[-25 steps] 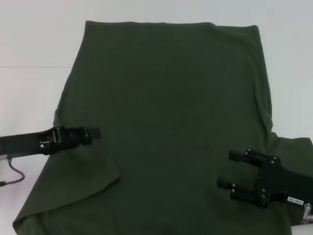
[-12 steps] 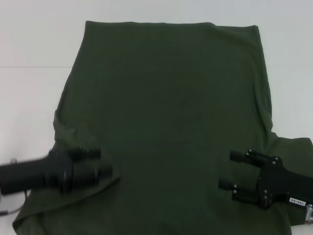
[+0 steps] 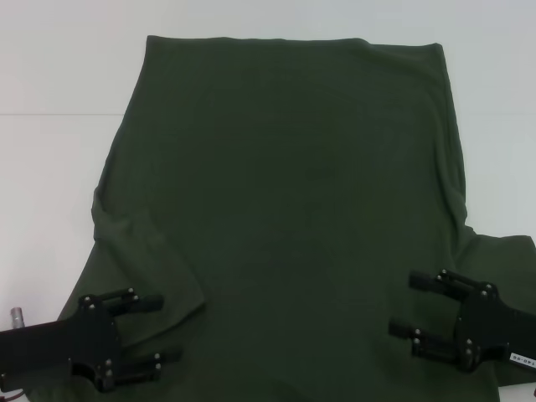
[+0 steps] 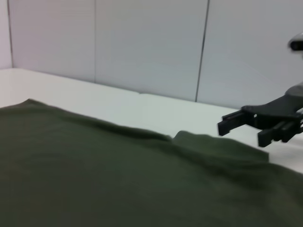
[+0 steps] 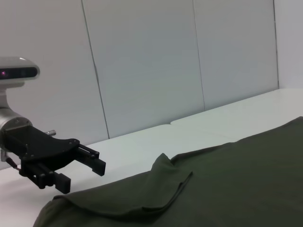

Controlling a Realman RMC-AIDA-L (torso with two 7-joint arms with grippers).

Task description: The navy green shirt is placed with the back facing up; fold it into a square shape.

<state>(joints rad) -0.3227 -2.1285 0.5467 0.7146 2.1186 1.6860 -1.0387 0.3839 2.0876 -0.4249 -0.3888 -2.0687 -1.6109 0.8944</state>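
Observation:
The navy green shirt (image 3: 285, 184) lies spread flat on the white table (image 3: 50, 167), plain back up. Its left sleeve (image 3: 142, 260) is folded in over the body, and the right sleeve (image 3: 502, 255) sticks out sideways. My left gripper (image 3: 157, 331) hovers open over the shirt's near left corner, holding nothing. My right gripper (image 3: 408, 304) is open above the near right part, beside the right sleeve, also holding nothing. The left wrist view shows the shirt (image 4: 94, 175) with the right gripper (image 4: 240, 133) beyond it. In the right wrist view, the left gripper (image 5: 84, 174) stands past the folded sleeve (image 5: 161, 189).
Bare white table surrounds the shirt on the left, right (image 3: 502, 126) and far side. Pale wall panels (image 5: 142, 61) stand behind the table. A small metal part (image 3: 17, 316) of the left arm shows at the near left edge.
The left gripper has drawn back from the shirt's left edge to the near left corner and turned, its fingers now spread. The right gripper shifted slightly nearer. The shirt lies as before.

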